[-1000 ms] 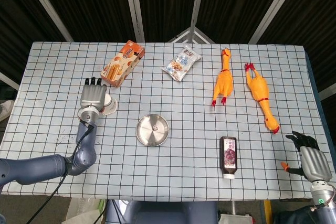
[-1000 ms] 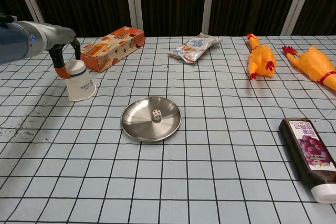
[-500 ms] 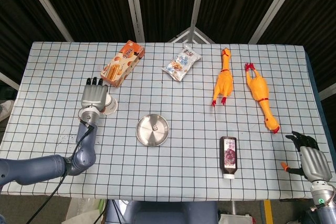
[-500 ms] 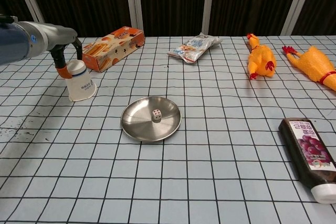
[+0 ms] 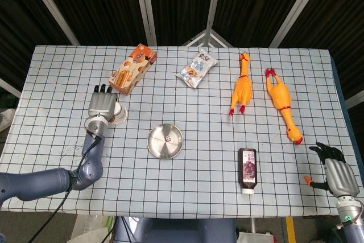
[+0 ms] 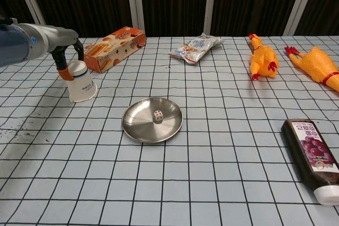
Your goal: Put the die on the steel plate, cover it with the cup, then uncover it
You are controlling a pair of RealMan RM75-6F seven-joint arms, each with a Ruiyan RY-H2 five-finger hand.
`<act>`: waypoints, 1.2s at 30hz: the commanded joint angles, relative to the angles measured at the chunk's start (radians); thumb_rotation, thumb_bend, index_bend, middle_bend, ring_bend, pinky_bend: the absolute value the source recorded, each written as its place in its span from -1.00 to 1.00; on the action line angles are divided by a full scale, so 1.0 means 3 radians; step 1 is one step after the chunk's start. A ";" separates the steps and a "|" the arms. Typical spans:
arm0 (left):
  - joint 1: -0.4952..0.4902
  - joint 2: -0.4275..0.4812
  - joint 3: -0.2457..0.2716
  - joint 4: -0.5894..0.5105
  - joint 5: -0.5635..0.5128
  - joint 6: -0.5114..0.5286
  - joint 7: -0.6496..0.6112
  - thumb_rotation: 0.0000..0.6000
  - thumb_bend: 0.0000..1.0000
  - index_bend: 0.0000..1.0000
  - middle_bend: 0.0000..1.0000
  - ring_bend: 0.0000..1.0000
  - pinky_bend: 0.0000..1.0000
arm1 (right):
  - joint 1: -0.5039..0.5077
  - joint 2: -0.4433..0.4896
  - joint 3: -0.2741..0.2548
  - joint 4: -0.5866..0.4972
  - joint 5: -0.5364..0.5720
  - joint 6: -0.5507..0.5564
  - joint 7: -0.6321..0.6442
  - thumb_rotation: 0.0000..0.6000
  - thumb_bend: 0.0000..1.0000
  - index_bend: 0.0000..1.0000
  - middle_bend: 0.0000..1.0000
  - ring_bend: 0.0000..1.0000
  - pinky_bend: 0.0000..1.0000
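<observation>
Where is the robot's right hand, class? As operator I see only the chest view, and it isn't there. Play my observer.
Observer: The head view shows the right hand over the near right corner of the checked table, fingers apart, holding nothing.
Operator: How does the left hand sit on the white paper cup?
Observer: From above, the left hand lies back-up over the white paper cup, hiding most of it.
Operator: My frame crops the rightmost yellow rubber chicken.
Observer: The whole yellow rubber chicken lies flat, head toward the near edge.
</observation>
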 commanded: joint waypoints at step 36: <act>-0.0449 0.0282 -0.0142 -0.1036 0.0019 -0.0122 0.0019 1.00 -0.07 -0.20 -0.73 -1.00 -1.00 | 0.0003 -0.0010 -0.0004 0.0001 0.0045 -0.0017 -0.0049 1.00 -0.54 -0.58 -0.78 -0.81 -1.00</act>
